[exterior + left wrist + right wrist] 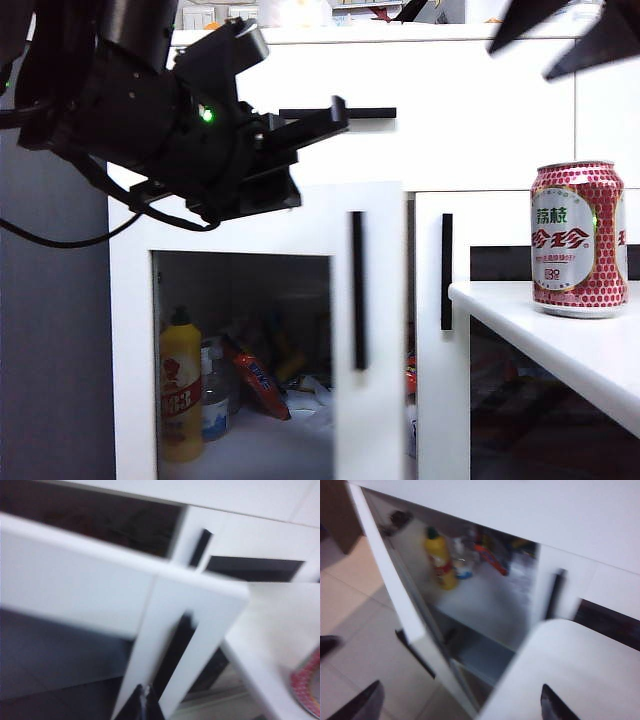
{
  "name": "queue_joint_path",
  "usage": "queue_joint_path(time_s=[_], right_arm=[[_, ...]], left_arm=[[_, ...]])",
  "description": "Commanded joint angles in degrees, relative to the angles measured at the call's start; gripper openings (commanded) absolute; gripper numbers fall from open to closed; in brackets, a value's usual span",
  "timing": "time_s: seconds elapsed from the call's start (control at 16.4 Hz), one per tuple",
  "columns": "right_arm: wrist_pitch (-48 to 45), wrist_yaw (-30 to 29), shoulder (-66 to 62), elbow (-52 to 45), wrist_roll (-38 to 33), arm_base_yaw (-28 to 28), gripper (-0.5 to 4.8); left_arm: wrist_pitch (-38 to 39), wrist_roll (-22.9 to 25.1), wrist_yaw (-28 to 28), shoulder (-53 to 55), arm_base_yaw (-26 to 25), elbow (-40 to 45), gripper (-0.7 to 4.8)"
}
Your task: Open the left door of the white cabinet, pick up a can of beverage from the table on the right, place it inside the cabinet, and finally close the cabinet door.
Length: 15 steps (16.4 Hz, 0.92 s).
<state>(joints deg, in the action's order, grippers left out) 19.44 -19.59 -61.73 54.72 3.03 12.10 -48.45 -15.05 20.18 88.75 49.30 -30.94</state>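
1. Now the can of beverage (579,239) stands upright on the tabletop (560,335), at five o'clock from your right tool (570,38), jaws wide, empty.
2. Your left tool (305,140), pinched shut, empty, sits farther off at nine o'clock.

My left wrist view is smeared: the can of beverage (309,692) is a red sliver cut by the frame edge, and only the shut tips of the left gripper (144,706) poke in. In the exterior view, the right gripper (570,35) is cropped (just dark fingertips), and packets behind the yellow bottle (180,390) are unreadable.
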Motion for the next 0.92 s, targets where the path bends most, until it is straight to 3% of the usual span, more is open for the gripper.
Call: queue_joint_path(time_s=[0.06,0.37,0.92], right_arm=[[-4.66,0.20,0.52,0.63,0.04,0.00,3.99],[-9.11,1.62,0.63,0.63,0.17,-0.07,3.99],[-8.96,1.66,3.10,0.61,0.22,-0.07,3.99]], left_arm=[[-0.07,0.04,0.04,0.00,-0.04,-0.04,-0.05],[0.11,0.04,0.13,0.00,-0.04,-0.04,-0.05],[-2.91,0.00,0.13,0.00,-0.09,-0.17,-0.05]])
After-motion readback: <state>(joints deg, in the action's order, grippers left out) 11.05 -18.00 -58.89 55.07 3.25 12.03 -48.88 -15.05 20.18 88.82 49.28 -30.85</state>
